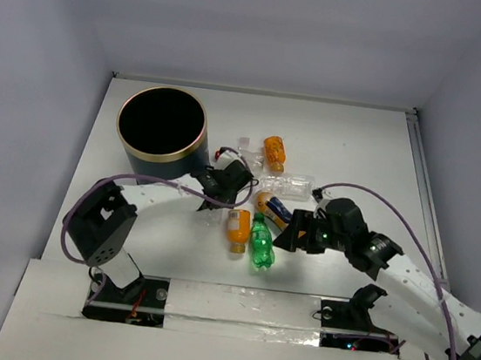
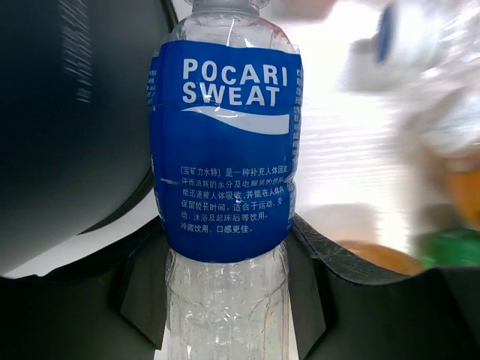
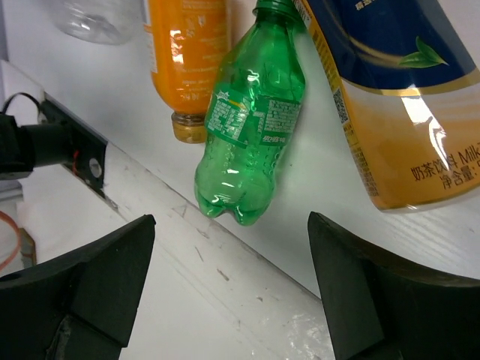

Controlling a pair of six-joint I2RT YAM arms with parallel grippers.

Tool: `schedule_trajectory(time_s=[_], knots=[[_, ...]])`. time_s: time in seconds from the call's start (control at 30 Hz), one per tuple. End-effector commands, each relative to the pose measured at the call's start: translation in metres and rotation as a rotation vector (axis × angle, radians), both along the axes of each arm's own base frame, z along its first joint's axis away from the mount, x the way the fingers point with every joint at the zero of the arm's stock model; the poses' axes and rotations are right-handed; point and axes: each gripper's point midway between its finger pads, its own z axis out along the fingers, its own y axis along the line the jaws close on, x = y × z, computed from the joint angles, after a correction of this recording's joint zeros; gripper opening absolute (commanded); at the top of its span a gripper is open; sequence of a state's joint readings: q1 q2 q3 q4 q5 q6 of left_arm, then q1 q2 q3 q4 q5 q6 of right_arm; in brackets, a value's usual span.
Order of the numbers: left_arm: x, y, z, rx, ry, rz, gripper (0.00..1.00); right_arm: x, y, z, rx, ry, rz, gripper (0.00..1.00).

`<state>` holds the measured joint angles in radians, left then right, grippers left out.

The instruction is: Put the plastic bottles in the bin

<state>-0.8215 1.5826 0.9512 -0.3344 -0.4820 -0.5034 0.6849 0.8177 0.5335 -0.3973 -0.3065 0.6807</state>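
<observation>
My left gripper [image 2: 225,300] is shut on a clear bottle with a blue label [image 2: 225,150]; both fingers press its sides. In the top view this gripper [image 1: 213,205] sits just right of the dark navy bin [image 1: 158,154], whose wall fills the left of the left wrist view [image 2: 67,112]. My right gripper [image 3: 232,251] stands open and empty over the table, just short of the base of the green bottle [image 3: 251,127]. In the top view it [image 1: 298,233] is right of the green bottle [image 1: 261,244].
An orange bottle [image 1: 237,229] lies beside the green one, and an orange bottle with a dark blue label [image 1: 272,208] lies under the right wrist. Further back are a clear bottle [image 1: 288,186] and another orange bottle [image 1: 274,152]. A raised strip [image 3: 225,300] borders the near edge.
</observation>
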Motion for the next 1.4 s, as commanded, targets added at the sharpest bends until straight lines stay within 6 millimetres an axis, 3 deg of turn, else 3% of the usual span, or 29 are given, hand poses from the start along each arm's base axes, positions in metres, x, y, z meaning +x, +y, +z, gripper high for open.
schedule_trajectory(time_s=[0.0, 0.17, 0.2, 0.27, 0.3, 0.33, 0.37, 0.4, 0.47, 0.5, 0.6, 0.67, 0.77, 0.8, 0.93, 1.03, 1.23, 1.37], knots=[[0.012, -0.017, 0.077, -0.176, -0.121, 0.015, 0.27, 0.016, 0.018, 0.022, 0.007, -0.096, 0.010, 0.88], [-0.005, -0.038, 0.134, -0.333, -0.169, -0.043, 0.26, 0.019, 0.030, 0.014, -0.046, -0.087, 0.018, 0.94], [-0.008, -0.042, 0.158, -0.386, -0.202, -0.054, 0.26, 0.020, 0.032, 0.014, -0.051, -0.088, 0.021, 0.96], [-0.010, -0.043, 0.184, -0.444, -0.234, -0.056, 0.26, 0.017, 0.040, 0.016, -0.058, -0.093, 0.043, 0.97], [-0.010, -0.042, 0.215, -0.503, -0.285, -0.060, 0.26, 0.019, 0.042, 0.010, -0.082, -0.083, 0.044, 0.97], [-0.011, -0.041, 0.230, -0.526, -0.311, -0.059, 0.26, 0.016, 0.045, 0.009, -0.091, -0.083, 0.059, 0.97], [-0.011, -0.037, 0.249, -0.544, -0.348, -0.060, 0.26, 0.019, 0.047, 0.009, -0.099, -0.082, 0.052, 0.97], [-0.011, -0.034, 0.283, -0.593, -0.409, -0.062, 0.26, 0.018, 0.049, 0.001, -0.128, -0.073, 0.055, 0.97], [-0.008, -0.021, 0.313, -0.601, -0.472, -0.037, 0.27, 0.020, 0.051, -0.004, -0.150, -0.070, 0.053, 0.97], [-0.006, -0.015, 0.342, -0.619, -0.527, -0.038, 0.28, 0.022, 0.051, -0.007, -0.162, -0.065, 0.050, 0.97], [0.008, 0.016, 0.375, -0.577, -0.617, 0.025, 0.30, 0.021, 0.056, -0.020, -0.204, -0.051, 0.068, 0.96], [0.024, 0.043, 0.382, -0.545, -0.659, 0.094, 0.30, 0.023, 0.057, -0.027, -0.224, -0.043, 0.072, 0.95], [0.042, 0.067, 0.378, -0.524, -0.682, 0.123, 0.31, 0.023, 0.058, -0.035, -0.245, -0.035, 0.075, 0.93], [0.052, 0.083, 0.367, -0.494, -0.675, 0.167, 0.31, 0.023, 0.059, -0.036, -0.246, -0.034, 0.076, 0.93], [0.071, 0.110, 0.342, -0.431, -0.668, 0.234, 0.32, 0.022, 0.059, -0.044, -0.266, -0.028, 0.071, 0.89], [0.081, 0.128, 0.323, -0.403, -0.648, 0.282, 0.45, 0.023, 0.058, -0.046, -0.270, -0.025, 0.057, 0.84], [0.083, 0.136, 0.298, -0.402, -0.605, 0.296, 0.70, 0.017, 0.063, -0.054, -0.258, -0.002, 0.075, 0.90], [0.075, 0.126, 0.307, -0.453, -0.603, 0.249, 0.74, 0.014, 0.071, -0.058, -0.245, 0.016, 0.094, 0.88]])
